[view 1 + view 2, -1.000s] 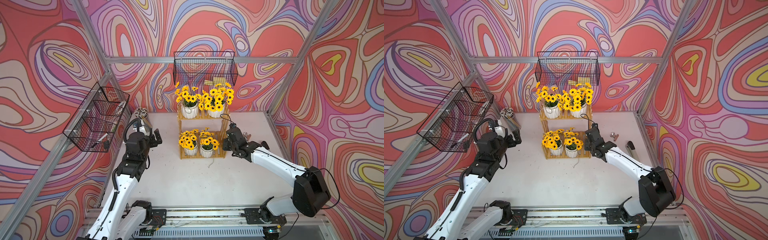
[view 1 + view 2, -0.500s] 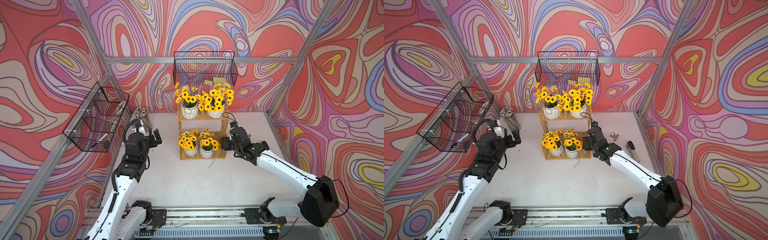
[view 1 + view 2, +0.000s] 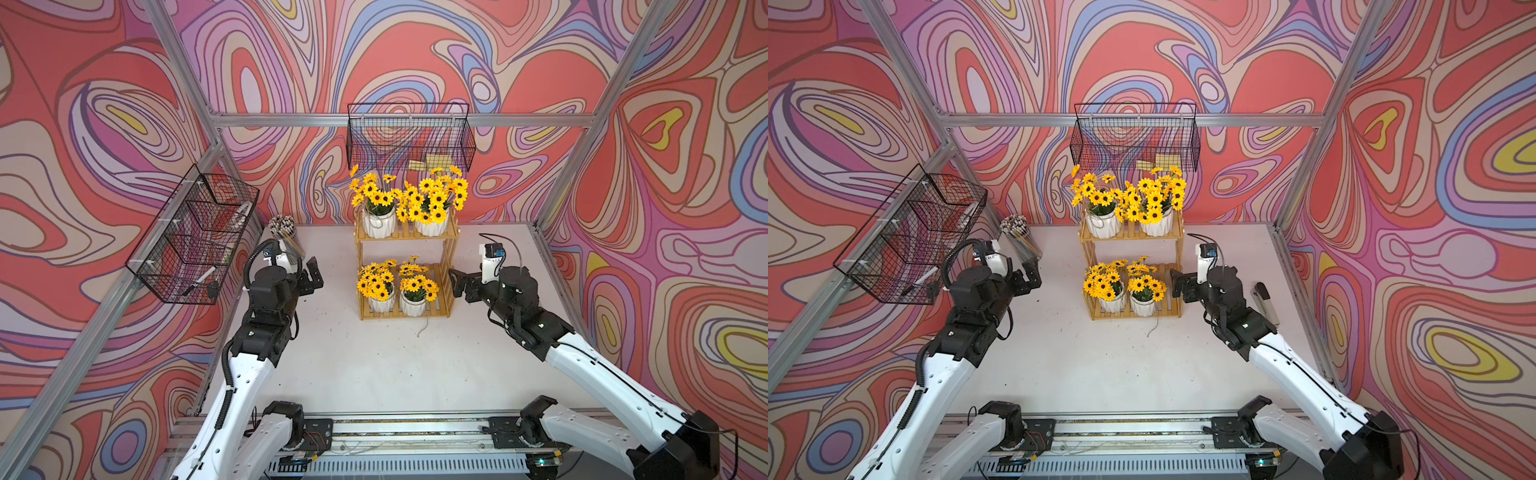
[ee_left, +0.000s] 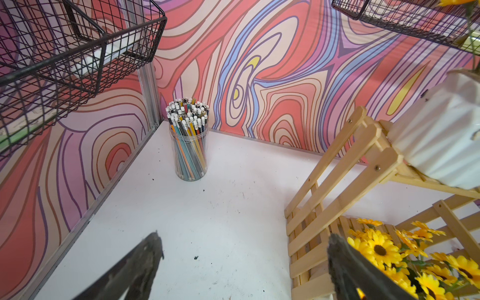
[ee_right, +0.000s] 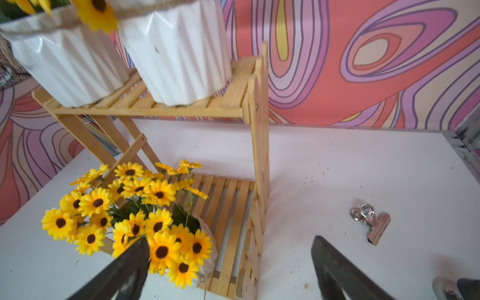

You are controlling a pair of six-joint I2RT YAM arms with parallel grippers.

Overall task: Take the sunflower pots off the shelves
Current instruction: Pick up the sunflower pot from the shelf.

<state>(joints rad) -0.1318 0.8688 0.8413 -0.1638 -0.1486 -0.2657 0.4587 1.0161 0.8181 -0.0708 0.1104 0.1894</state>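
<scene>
The shelves (image 3: 451, 249) stand at the back middle of the table, a yellowish two-tier rack. Two sunflower pots (image 3: 378, 226) (image 3: 432, 227) sit on the upper tier and two (image 3: 381, 303) (image 3: 412, 307) on the lower tier. My right gripper (image 3: 461, 284) hovers open just right of the lower tier, holding nothing. In the right wrist view the open gripper (image 5: 230, 241) straddles the rack's end post, one finger before the near lower pot (image 5: 207, 255). My left gripper (image 3: 311, 276) hangs open and empty left of the shelves (image 4: 335, 181).
A clear cup of pencils (image 3: 286, 239) stands in the back left corner. Black wire baskets hang on the back wall (image 3: 409, 137) and the left wall (image 3: 195, 241). A metal binder clip (image 5: 371, 223) and a stapler (image 3: 1264, 303) lie right of the rack. A strand of twine (image 3: 422, 328) trails before it.
My right gripper has gone from shut to wide open and drawn back a little to the right of the rack. The left arm and all pots have stayed put.
</scene>
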